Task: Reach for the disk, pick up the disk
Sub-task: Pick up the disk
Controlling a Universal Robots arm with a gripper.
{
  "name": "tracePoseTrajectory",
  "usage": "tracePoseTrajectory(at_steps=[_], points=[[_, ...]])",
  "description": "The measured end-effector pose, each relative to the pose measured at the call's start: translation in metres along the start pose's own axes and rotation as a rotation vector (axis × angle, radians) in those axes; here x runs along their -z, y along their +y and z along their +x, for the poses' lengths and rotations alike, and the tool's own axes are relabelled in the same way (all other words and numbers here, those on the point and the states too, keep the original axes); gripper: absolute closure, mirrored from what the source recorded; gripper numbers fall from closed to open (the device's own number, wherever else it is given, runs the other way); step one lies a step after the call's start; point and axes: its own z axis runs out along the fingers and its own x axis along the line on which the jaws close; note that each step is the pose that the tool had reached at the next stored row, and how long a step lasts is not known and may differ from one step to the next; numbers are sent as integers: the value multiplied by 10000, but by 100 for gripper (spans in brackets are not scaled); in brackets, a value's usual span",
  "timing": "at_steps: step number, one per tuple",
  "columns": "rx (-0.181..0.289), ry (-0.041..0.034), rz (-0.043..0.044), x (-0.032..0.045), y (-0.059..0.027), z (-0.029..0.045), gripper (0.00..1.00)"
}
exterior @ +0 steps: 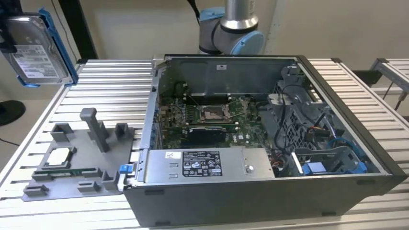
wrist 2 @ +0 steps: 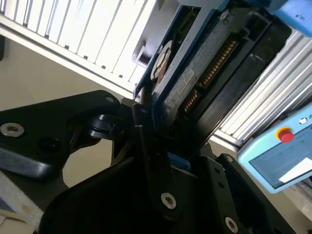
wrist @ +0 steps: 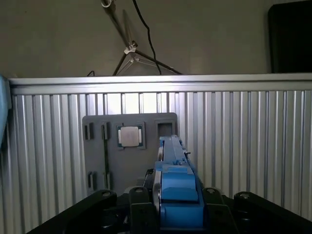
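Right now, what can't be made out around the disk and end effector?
- Exterior view: end effector cut off by the frame edge beside the disk.
- First wrist view: disk edge-on, its faces hidden.
- Second wrist view: disk's far end runs out of frame.

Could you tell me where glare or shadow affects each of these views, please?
Exterior view: even light, though the case interior is shadowed. Second wrist view: the table slats wash out white, and the pincer gripping the disk is dark. First wrist view: glare streaks on the slats, dim wall behind.
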Motion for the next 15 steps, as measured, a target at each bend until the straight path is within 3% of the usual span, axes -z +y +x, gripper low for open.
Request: tracePoseTrajectory(at_steps=[11,15], points=[[0,2,-8,503,8,-4,100],[0,0,-6,523,9,-4,100]])
